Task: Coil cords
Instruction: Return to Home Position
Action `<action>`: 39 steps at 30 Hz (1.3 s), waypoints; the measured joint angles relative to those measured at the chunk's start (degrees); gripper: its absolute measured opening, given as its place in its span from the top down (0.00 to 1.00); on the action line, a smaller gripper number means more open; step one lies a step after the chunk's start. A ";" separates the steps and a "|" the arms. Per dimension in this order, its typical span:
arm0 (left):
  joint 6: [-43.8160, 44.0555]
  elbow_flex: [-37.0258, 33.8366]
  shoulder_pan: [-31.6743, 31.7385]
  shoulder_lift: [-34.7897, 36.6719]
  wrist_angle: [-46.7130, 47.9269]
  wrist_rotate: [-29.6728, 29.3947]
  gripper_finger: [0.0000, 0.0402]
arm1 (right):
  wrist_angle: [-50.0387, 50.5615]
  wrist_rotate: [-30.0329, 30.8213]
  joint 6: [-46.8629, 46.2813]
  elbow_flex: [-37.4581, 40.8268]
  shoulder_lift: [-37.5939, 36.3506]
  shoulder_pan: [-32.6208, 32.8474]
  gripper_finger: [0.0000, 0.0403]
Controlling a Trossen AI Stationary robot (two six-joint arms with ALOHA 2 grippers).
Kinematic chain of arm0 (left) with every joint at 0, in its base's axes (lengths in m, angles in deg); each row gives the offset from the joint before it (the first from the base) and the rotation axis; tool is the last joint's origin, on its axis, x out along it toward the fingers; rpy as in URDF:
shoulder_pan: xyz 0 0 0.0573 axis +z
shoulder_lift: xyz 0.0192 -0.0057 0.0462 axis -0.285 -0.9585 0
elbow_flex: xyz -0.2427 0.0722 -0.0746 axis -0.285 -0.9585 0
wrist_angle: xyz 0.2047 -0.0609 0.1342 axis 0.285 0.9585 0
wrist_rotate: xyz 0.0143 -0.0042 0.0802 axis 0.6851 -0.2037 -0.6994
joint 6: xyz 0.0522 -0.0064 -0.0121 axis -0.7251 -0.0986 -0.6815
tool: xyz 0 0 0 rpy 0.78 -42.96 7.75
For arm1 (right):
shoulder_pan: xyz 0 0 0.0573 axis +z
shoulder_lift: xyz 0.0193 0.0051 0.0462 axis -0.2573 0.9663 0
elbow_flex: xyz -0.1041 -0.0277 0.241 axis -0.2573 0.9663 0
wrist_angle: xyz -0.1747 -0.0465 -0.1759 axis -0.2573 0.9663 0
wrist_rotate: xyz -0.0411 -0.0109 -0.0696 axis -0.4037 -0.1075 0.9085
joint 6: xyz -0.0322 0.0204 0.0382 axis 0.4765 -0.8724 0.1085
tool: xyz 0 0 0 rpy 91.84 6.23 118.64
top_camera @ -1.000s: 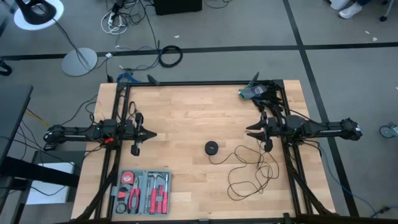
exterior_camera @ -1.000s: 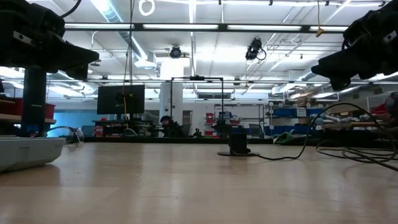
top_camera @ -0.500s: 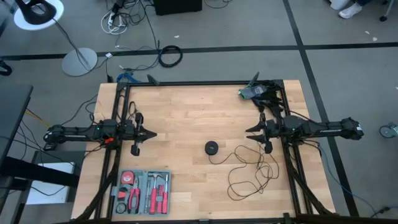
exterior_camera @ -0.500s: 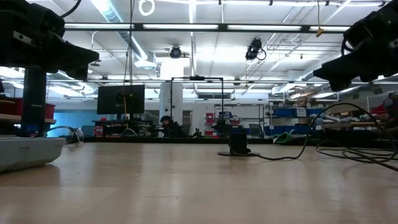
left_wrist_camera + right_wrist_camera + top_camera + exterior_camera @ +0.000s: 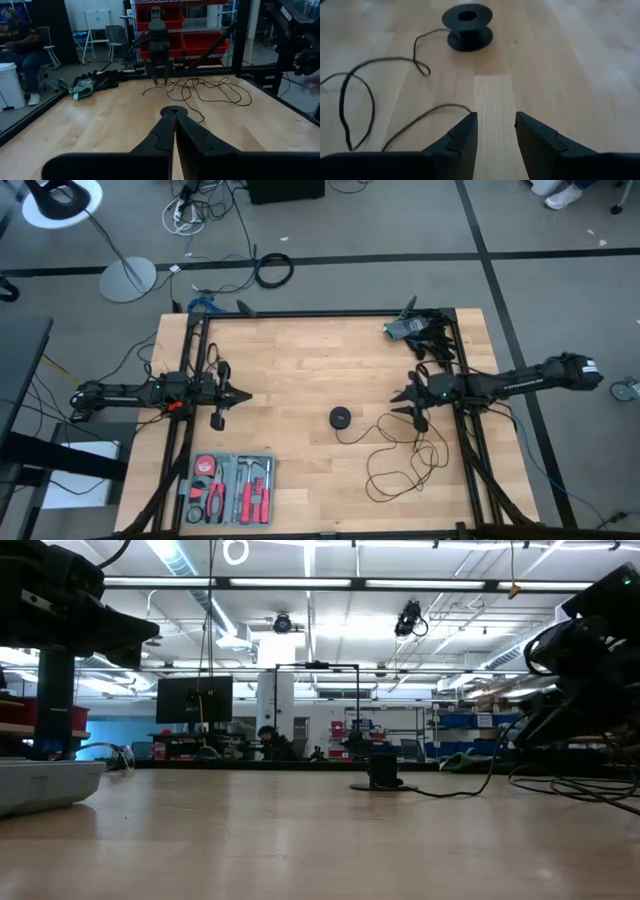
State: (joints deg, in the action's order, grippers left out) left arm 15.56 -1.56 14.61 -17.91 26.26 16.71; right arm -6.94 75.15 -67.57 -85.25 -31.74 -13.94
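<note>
- The spool (image 5: 341,418) stands near the middle of the worktop (image 5: 300,350) on one flat flange. Its axis is upright and its centre hole faces up.
- The black cord (image 5: 400,460) leaves the spool's side and runs toward the right arm. It lies flat in loose, unwound loops, and the tangle's long spread reaches toward the edge that carries the tool tray (image 5: 232,488).
- The right gripper (image 5: 410,398) is just beside the upper loops, between the spool and the right frame rail. It points at the spool — fingers a narrow gap apart, nothing between them.
- The left gripper (image 5: 240,395) waits on the left side, well apart from the spool and aimed at it, its fingers pressed together.
- The right wrist view cuts off most of the loops at the picture's edge. In the low view the right arm is a dark mass, partly out of frame — its fingertips cannot be made out there.
- A dark and green glove bundle (image 5: 410,328) lies at the far right corner.
</note>
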 joint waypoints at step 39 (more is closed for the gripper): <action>0.00 0.00 -0.01 0.00 -0.91 0.00 0.95 | -3.45 -0.07 -0.04 -0.11 6.06 -0.02 0.67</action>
State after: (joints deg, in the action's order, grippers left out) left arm 15.56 -1.56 14.60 -17.90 25.36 16.71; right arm -10.40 75.09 -67.62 -85.36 -25.68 -13.96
